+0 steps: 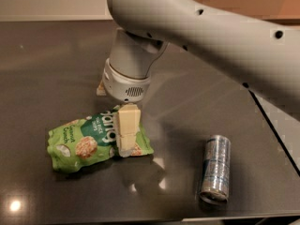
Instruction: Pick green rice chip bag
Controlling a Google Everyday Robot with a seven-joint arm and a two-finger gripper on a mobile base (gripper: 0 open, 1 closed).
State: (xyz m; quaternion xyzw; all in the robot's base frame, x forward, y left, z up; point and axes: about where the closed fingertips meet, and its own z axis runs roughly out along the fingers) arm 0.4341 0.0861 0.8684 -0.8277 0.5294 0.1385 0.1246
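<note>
The hand [126, 133] is hanging low over the right part of the green rice chip bag [79, 144], which is lying flat on the dark surface [56, 55]. Whether the hand is opening or closing, I cannot tell. The crinkled pouch is probably slippery, so a shallow pinch is risking to catch only loose film and let the bag slide out.

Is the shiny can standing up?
No, the silver can lies on its side, while the gripper is down on the green rice chip bag.
</note>
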